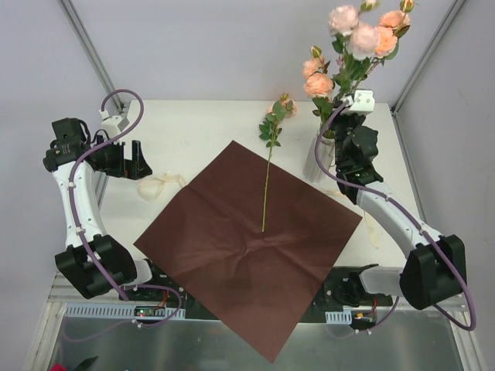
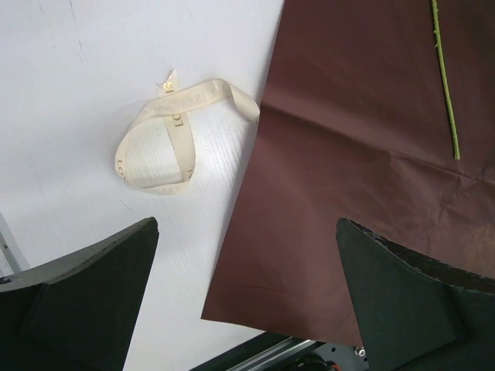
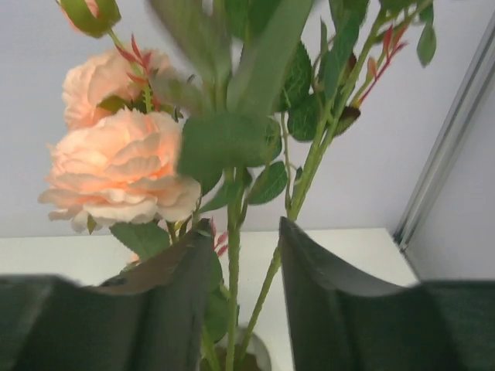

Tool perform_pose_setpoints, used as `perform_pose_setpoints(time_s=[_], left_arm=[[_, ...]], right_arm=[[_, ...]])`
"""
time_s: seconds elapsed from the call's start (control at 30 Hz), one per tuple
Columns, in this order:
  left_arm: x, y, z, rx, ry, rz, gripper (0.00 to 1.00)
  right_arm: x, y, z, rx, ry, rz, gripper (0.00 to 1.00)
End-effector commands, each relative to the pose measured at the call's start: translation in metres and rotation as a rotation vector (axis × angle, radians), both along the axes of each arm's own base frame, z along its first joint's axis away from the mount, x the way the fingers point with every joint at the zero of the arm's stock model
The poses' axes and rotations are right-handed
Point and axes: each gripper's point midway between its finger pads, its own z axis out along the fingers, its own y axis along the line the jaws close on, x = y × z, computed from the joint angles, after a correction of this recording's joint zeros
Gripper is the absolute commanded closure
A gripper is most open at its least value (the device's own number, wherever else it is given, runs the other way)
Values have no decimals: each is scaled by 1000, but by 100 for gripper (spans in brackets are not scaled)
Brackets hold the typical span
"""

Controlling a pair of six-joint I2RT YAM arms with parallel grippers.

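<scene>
The right arm stretches forward to the vase (image 1: 319, 158), its right gripper (image 3: 246, 232) level among the roses (image 3: 116, 166). Its fingers stand narrowly apart with two stems (image 3: 232, 263) between them; whether they pinch cannot be told. The left arm is folded back, its left gripper (image 2: 247, 228) pointing down, fingers wide apart and holding nothing. It is nearest the ribbon (image 2: 174, 135), which lies just beside the paper (image 1: 247, 247). A single rose (image 1: 267, 178) lies across the paper's far corner.

White table (image 1: 209, 124): maroon paper sheet (image 1: 232, 255) spread at centre, cream ribbon (image 1: 158, 185) just left, glass vase (image 1: 315, 164) right.
</scene>
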Motion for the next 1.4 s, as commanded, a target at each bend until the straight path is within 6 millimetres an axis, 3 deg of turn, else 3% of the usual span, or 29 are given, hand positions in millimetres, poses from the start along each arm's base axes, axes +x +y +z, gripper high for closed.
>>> perform_pose_setpoints(time_s=[0.0,0.1,0.13,0.2,0.3,0.37,0.47,0.5,0.57,0.63,0.67,0.7,0.73,0.77,0.8,0.83,0.87,0.9,0.93,1.2,1.37], left_arm=[[-9,-7,5,1,-21,-36,1],[-9,-9,5,-13,-22,-40,1],[-8,-10,4,-20,-20,-42,1],[-8,-10,3,-28,-12,-44,1],[-7,-10,1,-29,-5,-42,1],[-8,-10,0,-29,-5,-44,1],[-9,-11,-1,-29,-1,-47,1],[-9,-10,-2,-28,-1,-42,1],[-10,-10,-3,-26,3,-44,1],[-10,-9,-4,-19,6,-42,1],[-10,-8,-5,-17,11,-40,1],[-9,-7,-7,-11,16,-34,1],[-9,-5,-7,-6,20,-30,1],[-9,-5,-8,-4,23,-29,1],[-9,-4,-8,2,21,-30,1],[-10,-4,-8,6,19,-30,1],[-10,-4,-8,12,13,-37,1],[-11,-4,-9,11,15,-38,1],[-12,-4,-10,11,16,-39,1],[-10,-5,-13,-1,28,-42,2],[-10,-4,-18,-3,41,-45,2]], right_arm=[[-26,-5,11,101,23,-8,47],[-45,7,8,46,43,-7,22],[-54,21,11,33,38,22,18],[-62,26,16,12,45,9,14],[-71,53,15,12,108,61,11],[-77,78,-1,-17,183,111,9],[-74,116,-31,-64,325,157,3],[-68,133,-58,-100,399,162,4],[-65,146,-77,-47,515,147,4],[-55,169,-130,12,694,140,4],[-57,173,-144,2,758,150,4],[-59,190,-157,2,806,229,4],[-59,197,-180,-26,856,254,4],[-57,206,-188,-28,861,296,1],[-55,211,-188,-31,870,299,5],[-49,211,-208,-62,921,261,15],[-54,201,-222,-117,993,207,17],[-44,202,-214,-124,976,179,19],[-41,202,-230,-149,1007,155,20],[-20,195,-286,-65,1138,122,30],[-14,192,-306,-31,1196,113,35]])
